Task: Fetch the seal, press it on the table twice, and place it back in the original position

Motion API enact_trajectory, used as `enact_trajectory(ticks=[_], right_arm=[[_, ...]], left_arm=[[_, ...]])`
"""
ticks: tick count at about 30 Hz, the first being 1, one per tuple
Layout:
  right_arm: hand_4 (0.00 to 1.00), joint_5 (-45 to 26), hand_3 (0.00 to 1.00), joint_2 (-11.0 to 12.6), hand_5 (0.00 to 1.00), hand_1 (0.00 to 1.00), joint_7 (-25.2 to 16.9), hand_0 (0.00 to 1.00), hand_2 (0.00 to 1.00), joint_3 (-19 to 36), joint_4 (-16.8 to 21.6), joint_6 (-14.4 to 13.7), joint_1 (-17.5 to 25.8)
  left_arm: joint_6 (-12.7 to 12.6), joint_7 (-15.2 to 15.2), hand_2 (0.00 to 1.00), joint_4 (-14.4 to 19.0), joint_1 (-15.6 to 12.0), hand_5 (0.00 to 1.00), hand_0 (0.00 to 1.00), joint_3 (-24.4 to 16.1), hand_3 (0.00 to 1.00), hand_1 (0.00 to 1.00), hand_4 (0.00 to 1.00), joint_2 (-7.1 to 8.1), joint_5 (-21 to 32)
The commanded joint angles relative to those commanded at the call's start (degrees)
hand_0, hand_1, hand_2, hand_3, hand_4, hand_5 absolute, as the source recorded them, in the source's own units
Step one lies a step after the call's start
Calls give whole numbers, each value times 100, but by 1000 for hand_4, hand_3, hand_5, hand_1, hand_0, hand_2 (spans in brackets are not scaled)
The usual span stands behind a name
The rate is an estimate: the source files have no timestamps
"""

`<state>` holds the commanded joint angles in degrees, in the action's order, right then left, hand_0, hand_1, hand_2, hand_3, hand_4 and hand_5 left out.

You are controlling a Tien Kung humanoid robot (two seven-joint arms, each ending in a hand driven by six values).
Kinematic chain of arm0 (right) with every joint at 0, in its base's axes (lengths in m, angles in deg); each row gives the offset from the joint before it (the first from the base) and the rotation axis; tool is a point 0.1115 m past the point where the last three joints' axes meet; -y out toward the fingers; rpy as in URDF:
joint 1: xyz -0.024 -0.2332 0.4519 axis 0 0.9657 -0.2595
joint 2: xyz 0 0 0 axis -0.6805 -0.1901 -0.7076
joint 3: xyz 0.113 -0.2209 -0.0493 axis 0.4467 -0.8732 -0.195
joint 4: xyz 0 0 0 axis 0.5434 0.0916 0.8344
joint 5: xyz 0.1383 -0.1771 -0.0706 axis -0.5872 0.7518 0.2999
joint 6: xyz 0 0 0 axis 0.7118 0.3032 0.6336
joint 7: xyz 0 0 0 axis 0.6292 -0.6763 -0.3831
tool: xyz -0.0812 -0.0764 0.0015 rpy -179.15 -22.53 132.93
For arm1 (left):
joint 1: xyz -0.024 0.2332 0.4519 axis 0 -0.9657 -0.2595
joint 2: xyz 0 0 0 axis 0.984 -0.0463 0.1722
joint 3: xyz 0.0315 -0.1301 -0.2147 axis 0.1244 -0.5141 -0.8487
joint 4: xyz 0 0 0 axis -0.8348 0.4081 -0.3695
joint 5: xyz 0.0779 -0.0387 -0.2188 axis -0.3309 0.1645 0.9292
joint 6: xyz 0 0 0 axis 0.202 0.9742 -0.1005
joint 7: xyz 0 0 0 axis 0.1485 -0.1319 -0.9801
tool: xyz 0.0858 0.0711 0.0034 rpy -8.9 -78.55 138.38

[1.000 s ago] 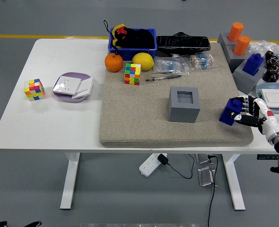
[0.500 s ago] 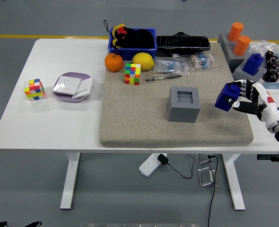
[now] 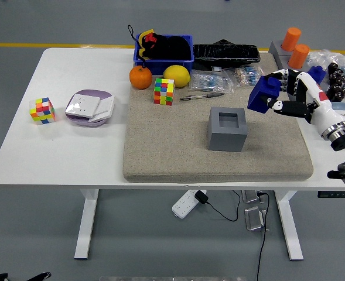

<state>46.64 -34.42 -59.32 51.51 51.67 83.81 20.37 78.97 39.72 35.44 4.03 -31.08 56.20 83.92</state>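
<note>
At the far left of the white counter (image 3: 20,152) sat a small colour cube (image 3: 42,110), and just to its right a lilac and white tray (image 3: 90,108). A grey felt mat (image 3: 178,152) covered the middle and right of the counter. Along its far edge stood a blue bin (image 3: 163,57) with dark things in it, an orange (image 3: 140,77), a lemon (image 3: 177,76), a second colour cube (image 3: 164,92) and a pen (image 3: 201,96), with clear packets (image 3: 212,81) and a black case (image 3: 226,54) behind. Near the mat's centre stood a grey square holder (image 3: 227,129), its top recess showing nothing inside. To the right of it and a little farther back, the blue seal (image 3: 263,93) was off the mat, tilted, gripped in the right robot hand (image 3: 289,93), whose fingers (image 3: 280,108) were curled around it. Beyond, at the right edge, stood two orange-topped grey blocks (image 3: 294,45).
</note>
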Motion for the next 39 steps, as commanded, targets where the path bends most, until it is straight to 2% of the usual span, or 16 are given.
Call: enact_trajectory(ticks=[22,39], right_arm=[[663,-405,517,-223,2,498,103,642,500,-1070,-798,426,-827],[666,-510,515,-216,2,496,76,641,497,-1503,-1111,500,-1092]], left_arm=[[5,-18,763,5,25,420,813,-32,804,785,680,14,-36],[0,-10,763,9,43,420,813,-21,806,786,681,30,-23]])
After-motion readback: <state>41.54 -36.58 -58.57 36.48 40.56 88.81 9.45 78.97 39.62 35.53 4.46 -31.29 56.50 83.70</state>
